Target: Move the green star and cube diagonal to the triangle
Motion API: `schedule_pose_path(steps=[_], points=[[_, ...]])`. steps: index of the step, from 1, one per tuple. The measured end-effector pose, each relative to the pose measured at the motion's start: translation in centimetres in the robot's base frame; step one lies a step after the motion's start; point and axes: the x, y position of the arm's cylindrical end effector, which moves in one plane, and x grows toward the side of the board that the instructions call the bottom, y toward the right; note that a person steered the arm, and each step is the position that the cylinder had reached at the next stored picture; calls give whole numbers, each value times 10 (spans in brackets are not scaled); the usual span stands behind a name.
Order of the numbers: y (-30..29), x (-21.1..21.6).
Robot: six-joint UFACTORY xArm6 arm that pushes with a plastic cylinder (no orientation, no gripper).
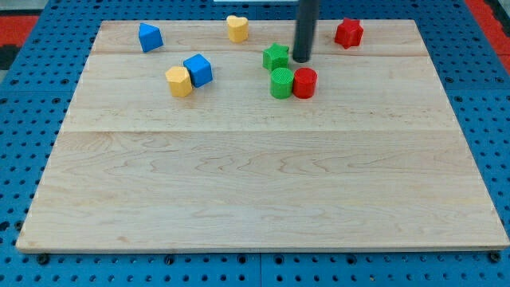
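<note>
Green star (276, 57) sits upper middle of wooden desk (263, 191), unmoved as far as visible. Blue cube (198, 69) at its 9 o'clock, well apart; blue triangle (149, 37) near 10 o'clock corner. Tool is bare rod, no jaws; my tip (301, 60) just beside star at 3 o'clock, contact unclear. Judgement: push not yet done, both blocks left to move.

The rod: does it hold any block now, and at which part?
Nothing is held. My tip stands just right of the green star, behind the red cylinder; contact cannot be told.

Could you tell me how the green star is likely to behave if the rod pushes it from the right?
The green star looks rigid and squat, so it should slide, not tip. My tip sits just right of it; an off-centre push may spin it.
</note>
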Motion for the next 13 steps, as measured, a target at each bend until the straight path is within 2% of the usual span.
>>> schedule_pose_path(steps=[1,2,3,4,5,6,7,8,9,11,12,13], points=[[-40,-4],[-40,-14],[-63,-27],[-99,-16],[-98,1],[-153,-11],[-177,-4],[-142,31],[-142,62],[-161,45],[-204,79],[-207,88]])
